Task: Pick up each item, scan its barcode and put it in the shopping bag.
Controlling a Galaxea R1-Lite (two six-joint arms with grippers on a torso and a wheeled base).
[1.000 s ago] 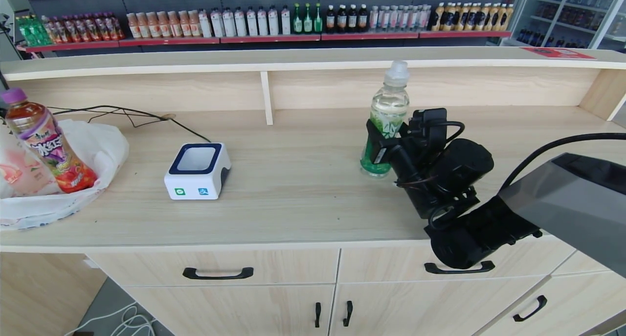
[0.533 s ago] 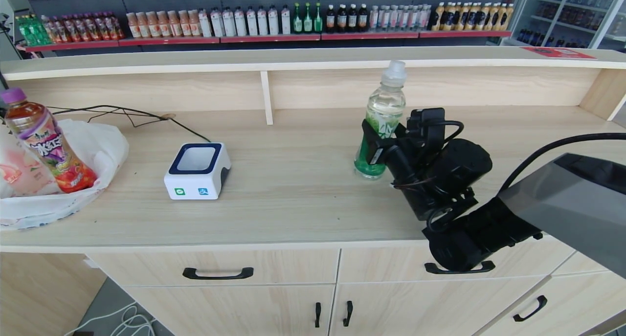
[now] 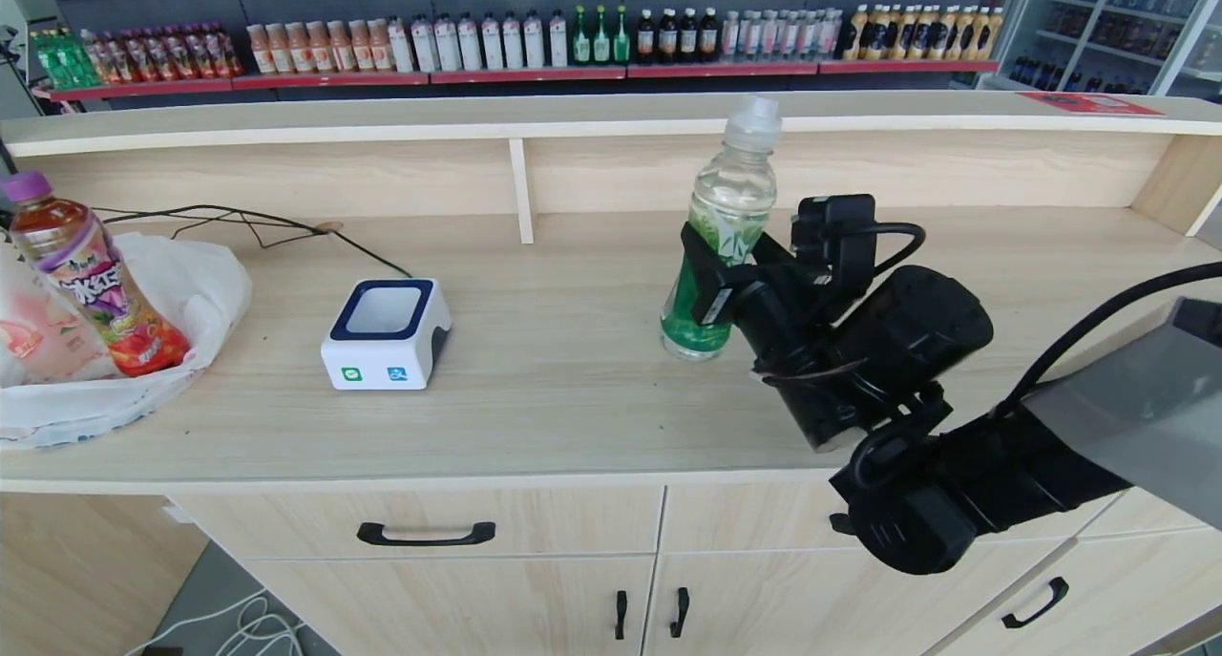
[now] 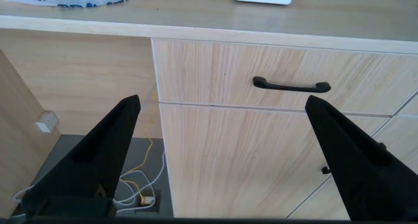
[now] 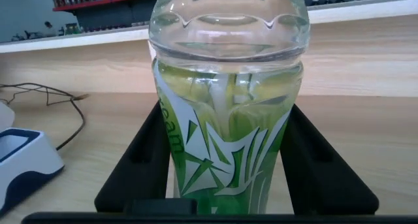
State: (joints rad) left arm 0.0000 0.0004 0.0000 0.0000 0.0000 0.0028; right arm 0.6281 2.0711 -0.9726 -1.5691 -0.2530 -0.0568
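Countertop spans wide between scanner and bottle in right jaws.

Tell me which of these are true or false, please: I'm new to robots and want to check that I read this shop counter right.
1. The right gripper is shut on the green-labelled bottle. True.
2. The scanner sits on the robot's right of that bottle. False: it sits on the robot's left of it, between the bottle and the white bag.
3. A purple-capped bottle rests in the white bag. True.
4. The left gripper holds a second bottle. False: it is open and empty, down in front of the cabinet.
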